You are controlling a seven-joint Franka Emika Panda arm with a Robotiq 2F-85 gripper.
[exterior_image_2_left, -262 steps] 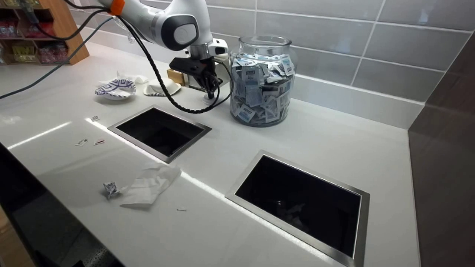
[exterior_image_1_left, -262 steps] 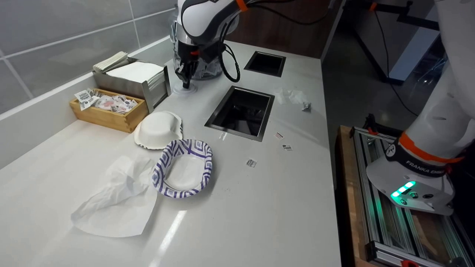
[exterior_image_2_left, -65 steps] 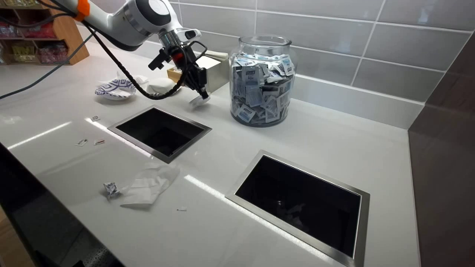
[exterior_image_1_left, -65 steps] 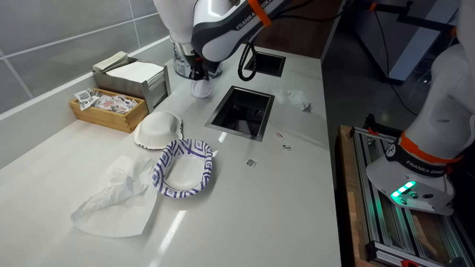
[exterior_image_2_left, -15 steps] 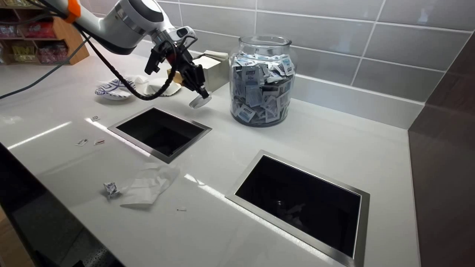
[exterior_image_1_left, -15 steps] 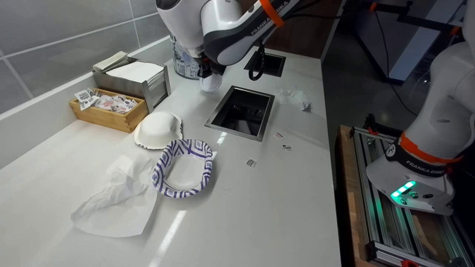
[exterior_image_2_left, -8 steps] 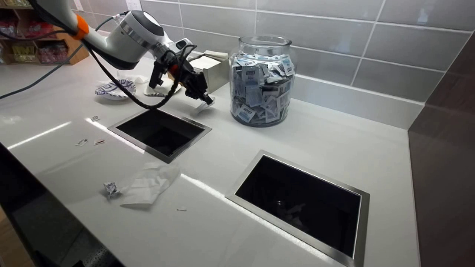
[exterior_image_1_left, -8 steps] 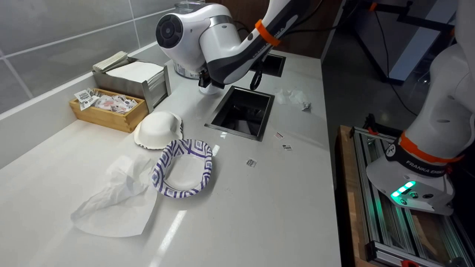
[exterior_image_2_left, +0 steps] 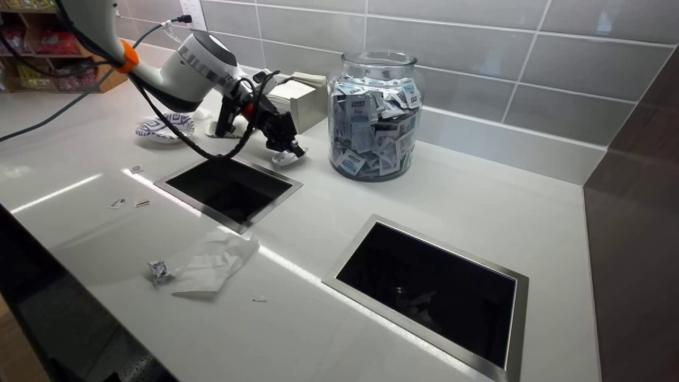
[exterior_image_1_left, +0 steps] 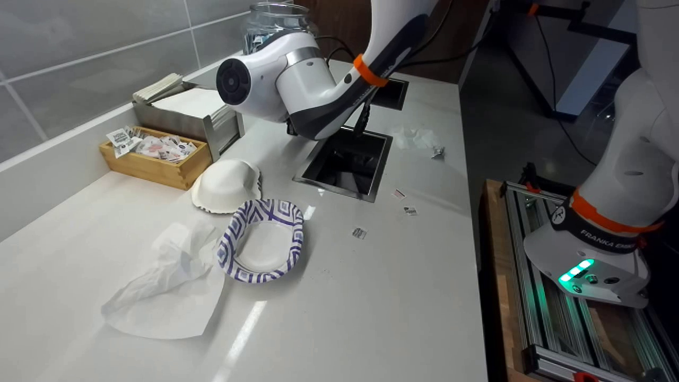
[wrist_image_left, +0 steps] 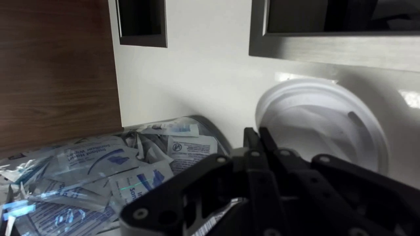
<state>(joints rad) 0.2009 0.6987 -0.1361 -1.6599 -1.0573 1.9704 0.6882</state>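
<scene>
Pinching a white lid (exterior_image_2_left: 282, 158) by its rim, the gripper (exterior_image_2_left: 300, 152) in an exterior view stands between a metal-framed opening (exterior_image_2_left: 201, 206) and a glass jar (exterior_image_2_left: 377, 63) crammed with packets (exterior_image_2_left: 366, 114). In an exterior view, a wooden box (exterior_image_1_left: 146, 168) holds sachets (exterior_image_1_left: 162, 147), a steel holder (exterior_image_1_left: 180, 124) napkins (exterior_image_1_left: 193, 102); a patterned bowl (exterior_image_1_left: 270, 211) sits near crumpled paper (exterior_image_1_left: 175, 286), the arm (exterior_image_1_left: 310, 85) blocks sight of the lid, and the base (exterior_image_1_left: 594, 253) reads "FRANKA". In the wrist view the fingers (wrist_image_left: 270, 146) clamp the lid's edge, and a jar packet (wrist_image_left: 95, 160) says "Instant Hand Sanitizer Wipes"
</scene>
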